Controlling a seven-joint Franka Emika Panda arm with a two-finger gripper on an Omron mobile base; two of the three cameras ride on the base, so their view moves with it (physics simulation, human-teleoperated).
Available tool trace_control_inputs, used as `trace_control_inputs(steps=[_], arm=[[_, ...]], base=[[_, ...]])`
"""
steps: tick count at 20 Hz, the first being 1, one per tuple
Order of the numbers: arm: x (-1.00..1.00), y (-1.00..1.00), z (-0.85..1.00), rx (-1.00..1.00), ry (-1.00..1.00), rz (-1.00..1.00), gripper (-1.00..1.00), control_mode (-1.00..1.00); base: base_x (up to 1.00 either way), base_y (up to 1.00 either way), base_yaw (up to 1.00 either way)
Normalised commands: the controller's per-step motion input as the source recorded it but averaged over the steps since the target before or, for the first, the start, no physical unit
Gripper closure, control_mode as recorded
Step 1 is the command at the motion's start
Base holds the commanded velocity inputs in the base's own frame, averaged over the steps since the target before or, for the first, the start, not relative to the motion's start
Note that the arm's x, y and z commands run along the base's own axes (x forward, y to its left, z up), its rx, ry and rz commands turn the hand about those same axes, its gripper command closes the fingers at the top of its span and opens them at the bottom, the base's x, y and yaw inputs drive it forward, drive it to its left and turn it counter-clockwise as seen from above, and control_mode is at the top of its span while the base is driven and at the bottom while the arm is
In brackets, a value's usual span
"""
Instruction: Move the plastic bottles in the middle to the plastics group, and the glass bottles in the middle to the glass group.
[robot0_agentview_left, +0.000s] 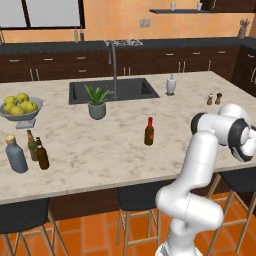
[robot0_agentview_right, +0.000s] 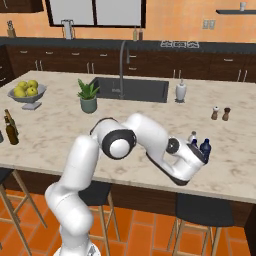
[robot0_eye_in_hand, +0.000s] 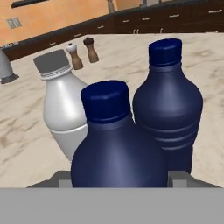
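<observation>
No labels or writing anywhere; gripper (robot0_eye_in_hand: 120, 179) is clamped on the navy bottle (robot0_eye_in_hand: 116, 148) beside the white bottle (robot0_eye_in_hand: 61, 111) near the island's right edge.

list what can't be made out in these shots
- White bottle: in the right base view, the arm hides most of it.
- Olive-green bottle: partly behind the plain brown bottle in the left base view.
</observation>
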Motion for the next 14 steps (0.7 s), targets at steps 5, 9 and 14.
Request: trace_control_inputs(steps=[5, 9, 14], arm=[[-0.08, 0.09, -0.28, 0.0, 0.0, 0.0, 1.0, -1.0], [-0.18, 0.14, -0.27, 0.0, 0.0, 0.0, 1.0, -1.0], [-0.24, 0.23, -0.26, 0.0, 0.0, 0.0, 1.0, -1.0]], base=[[0.0, 0.0, 0.0], [0.0, 0.0, 0.0], [0.0, 0.0, 0.0]])
